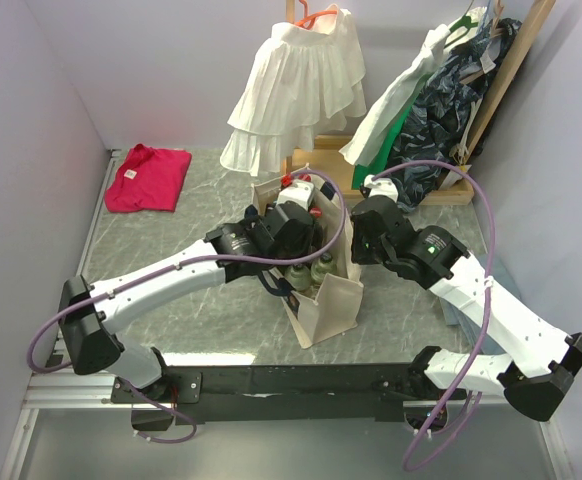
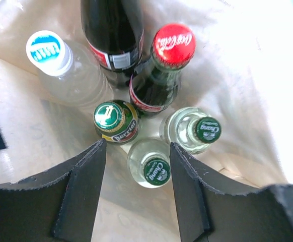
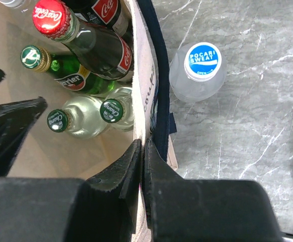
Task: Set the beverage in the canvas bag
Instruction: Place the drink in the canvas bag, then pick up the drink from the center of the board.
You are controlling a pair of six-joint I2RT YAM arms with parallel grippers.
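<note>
Cream canvas bag (image 1: 331, 310) is being clamped at its three-o'clock rim by the right claw (image 3: 142, 148), risking toppling if tugged, while the empty left claw (image 2: 138, 146) is gaping over it.

Table (image 1: 181, 305): grey marble-pattern top. Standing or lying directly on it: one folded magenta-red garment (image 1: 149, 178), far left corner; one wooden clothes-rack base (image 1: 329, 168), far side, centre-right; one canvas bag (image 1: 333, 308), cream, upright, centre, with navy handles; one Pocari Sweat bottle (image 3: 199, 70), upright, blue-and-white cap, just beside the bag's outer wall.
</note>
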